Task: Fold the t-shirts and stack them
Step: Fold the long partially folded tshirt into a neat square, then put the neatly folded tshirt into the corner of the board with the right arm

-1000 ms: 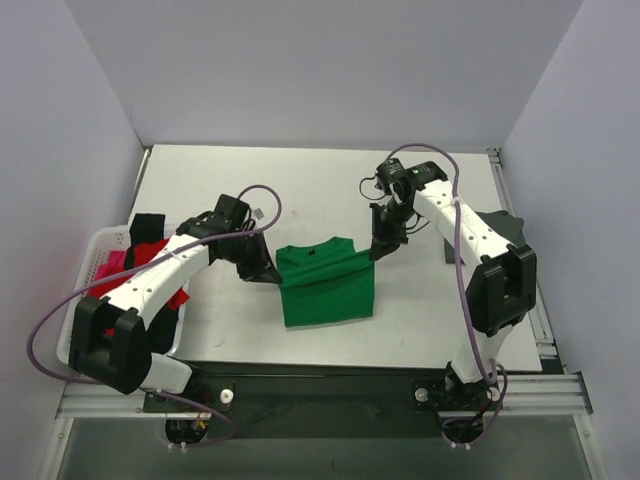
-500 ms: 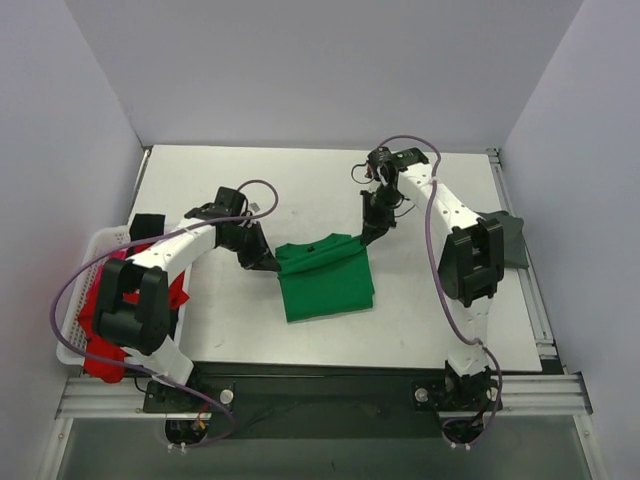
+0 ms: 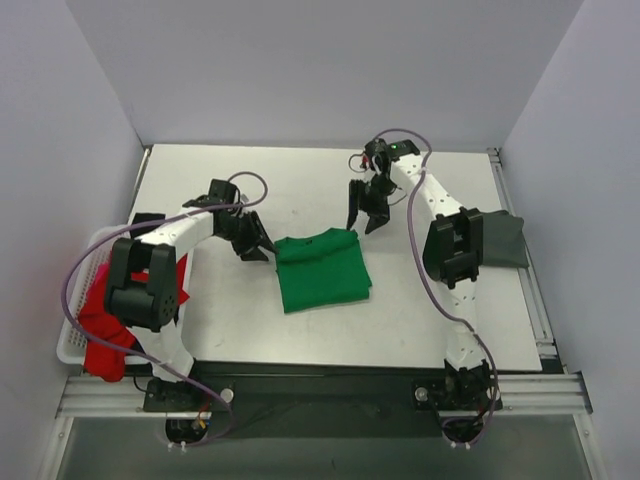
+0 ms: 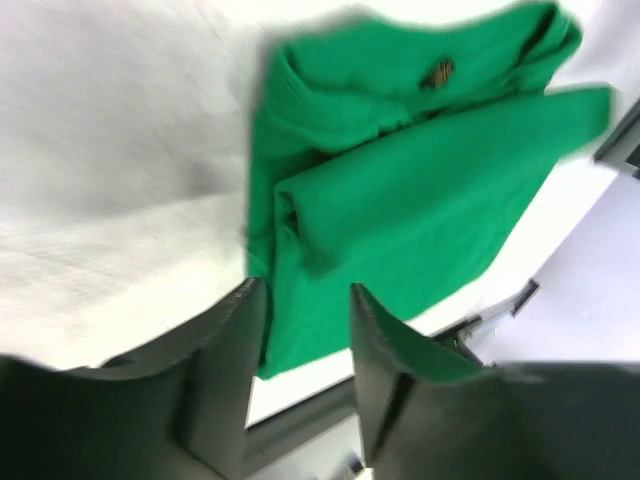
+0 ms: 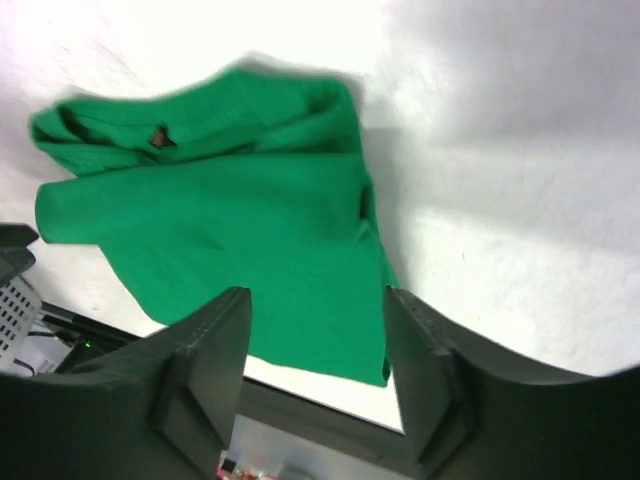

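At the middle of the table, the green t-shirt [image 3: 322, 272] is lying folded into a compact rectangle with its collar toward the far side. A moment ago both grippers were clamped on its far corners and drawing the cloth over. Now they are letting go. The left gripper [image 3: 255, 246] is standing with its jaws parted just off the shirt's far-left corner. The right gripper [image 3: 362, 220] is hanging open and moving down by the far-right corner toward the far side of the table. Both wrist views are showing an empty gap between the fingers, with the green cloth lying flat beyond them, so neither arm is carrying anything.

This release is probably marking the end of a fold on this shirt. The bundle is not yet looking tidy enough to serve as the base of a stack.

Most of the task is still waiting. A red t-shirt [image 3: 105, 330] is spilling over the white basket [image 3: 68, 350] at the left, and a dark grey t-shirt [image 3: 505, 240] is sitting at the right edge behind the right arm. Adjusting or folding the green shirt further is looking like the next job.
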You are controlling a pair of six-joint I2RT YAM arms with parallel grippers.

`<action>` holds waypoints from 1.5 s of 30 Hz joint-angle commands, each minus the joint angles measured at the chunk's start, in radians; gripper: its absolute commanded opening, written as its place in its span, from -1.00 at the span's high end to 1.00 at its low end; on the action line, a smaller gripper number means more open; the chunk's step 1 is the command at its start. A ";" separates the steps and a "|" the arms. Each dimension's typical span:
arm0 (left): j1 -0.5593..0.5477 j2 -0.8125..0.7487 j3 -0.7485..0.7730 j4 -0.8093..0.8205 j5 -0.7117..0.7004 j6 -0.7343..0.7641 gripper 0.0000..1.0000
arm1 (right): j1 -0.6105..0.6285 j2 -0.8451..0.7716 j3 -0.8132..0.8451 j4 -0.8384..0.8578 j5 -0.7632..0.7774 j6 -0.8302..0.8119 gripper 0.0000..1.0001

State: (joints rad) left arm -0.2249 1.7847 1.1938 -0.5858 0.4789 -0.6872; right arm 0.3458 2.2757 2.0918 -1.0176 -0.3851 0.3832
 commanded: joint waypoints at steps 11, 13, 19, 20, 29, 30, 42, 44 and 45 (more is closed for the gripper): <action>-0.016 -0.036 0.058 0.139 -0.054 0.051 -0.26 | -0.036 -0.108 -0.076 0.050 -0.100 -0.099 -0.36; -0.040 -0.048 0.032 0.130 -0.065 0.060 -0.27 | -0.037 -0.163 -0.201 0.100 -0.116 -0.115 -0.36; -0.091 -0.070 -0.022 0.112 -0.126 0.075 -0.26 | -0.050 -0.264 -0.436 0.223 -0.205 -0.121 -0.38; -0.096 -0.065 -0.022 0.090 -0.135 0.077 -0.26 | -0.050 -0.272 -0.458 0.234 -0.218 -0.124 -0.39; -0.134 -0.050 -0.048 0.017 -0.224 0.100 -0.27 | -0.065 -0.309 -0.645 0.402 -0.313 -0.122 -0.48; -0.136 -0.048 -0.056 0.023 -0.223 0.098 -0.27 | -0.067 -0.309 -0.656 0.418 -0.320 -0.121 -0.50; -0.136 0.004 -0.131 0.152 -0.149 0.080 -0.22 | -0.097 -0.286 -0.731 0.537 -0.347 -0.109 -0.66; -0.136 0.018 -0.138 0.164 -0.142 0.080 -0.08 | -0.097 -0.278 -0.748 0.559 -0.353 -0.098 -0.66; -0.136 0.022 -0.141 0.168 -0.140 0.078 -0.02 | -0.097 -0.277 -0.753 0.567 -0.362 -0.095 -0.66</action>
State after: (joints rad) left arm -0.3584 1.7851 1.0649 -0.4824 0.3168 -0.6155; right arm 0.2546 2.0197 1.3590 -0.4675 -0.7067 0.2825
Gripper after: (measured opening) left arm 0.536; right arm 0.828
